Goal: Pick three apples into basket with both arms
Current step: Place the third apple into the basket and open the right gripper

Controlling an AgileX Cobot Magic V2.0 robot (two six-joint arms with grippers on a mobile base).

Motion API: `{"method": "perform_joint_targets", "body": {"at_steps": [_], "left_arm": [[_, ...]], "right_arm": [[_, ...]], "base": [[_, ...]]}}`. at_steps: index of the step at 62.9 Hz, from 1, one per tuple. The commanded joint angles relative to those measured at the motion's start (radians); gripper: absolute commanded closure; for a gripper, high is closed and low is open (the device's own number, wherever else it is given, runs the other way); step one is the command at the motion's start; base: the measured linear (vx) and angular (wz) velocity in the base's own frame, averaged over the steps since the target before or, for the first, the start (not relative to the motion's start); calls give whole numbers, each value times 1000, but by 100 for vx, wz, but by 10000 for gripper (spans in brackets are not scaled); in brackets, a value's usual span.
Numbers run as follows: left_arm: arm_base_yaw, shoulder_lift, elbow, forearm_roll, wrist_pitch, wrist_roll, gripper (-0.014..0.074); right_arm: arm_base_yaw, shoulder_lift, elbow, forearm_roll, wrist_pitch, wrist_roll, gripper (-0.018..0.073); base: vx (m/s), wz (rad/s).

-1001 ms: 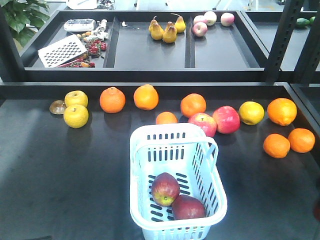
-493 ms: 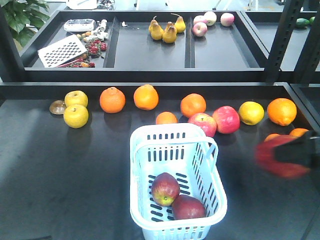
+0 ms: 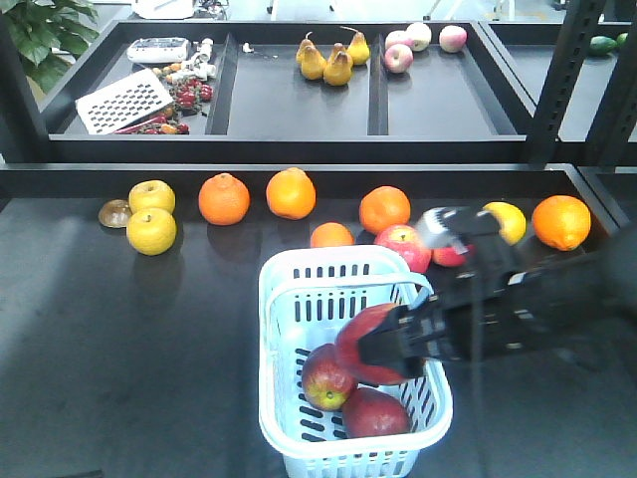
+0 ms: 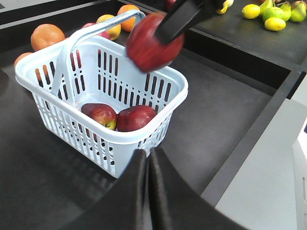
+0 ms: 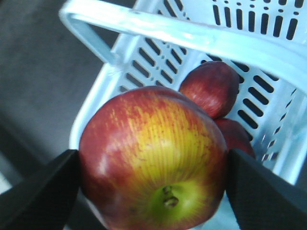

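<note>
**Third apple held over the basket; two already inside**

Two apples (image 3: 348, 393) are seen lying side by side, touching, on the floor of the basket (image 3: 284, 438), nearest the camera. Above its open top, the third apple (image 3: 370, 344) is clamped in the right hand (image 3: 383, 349), so only its release is judged left. The left hand (image 4: 147, 163) is pressed together, empty, beside the basket. Farther back on the table (image 3: 119, 329), oranges (image 3: 224, 198) are left.

My right arm (image 3: 537, 304) reaches in from the table's right edge, its gripper (image 3: 383, 349) clamped; my left gripper (image 4: 147, 165) sits pinched closed.
</note>
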Motion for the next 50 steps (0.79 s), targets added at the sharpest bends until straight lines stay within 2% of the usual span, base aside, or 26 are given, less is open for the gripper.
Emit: {"method": "perform_joint_targets", "body": {"at_steps": [1,15,23,30,39,46,50], "left_arm": [[-3,6,-26,-32,-38,-4,603],[-3,6,-26,-32,-38,-4,603],[-3,6,-26,-32,-38,-4,603],[-3,6,-26,-32,-38,-4,603],[-3,6,-26,-32,-41,-4,603],[-3,6,-26,-32,-46,-4,603],[-3,6,-26,-32,-49,-4,603]], "right_arm": [[12,24,-29,28,-95,3,379],[11,58,-29,28,-147,3,-24],[11,58,-29,28,-152,3,-139],[11,58,-29,28,-152,3,-148],[11,58,-29,28,-136,-1,-105],[11,48,-29,27,-88,-5,0],[11,34,-29,27,-53,-13,100]], "base": [[0,0],[0,0],[0,0],[0,0],[0,0],[0,0],[0,0]]}}
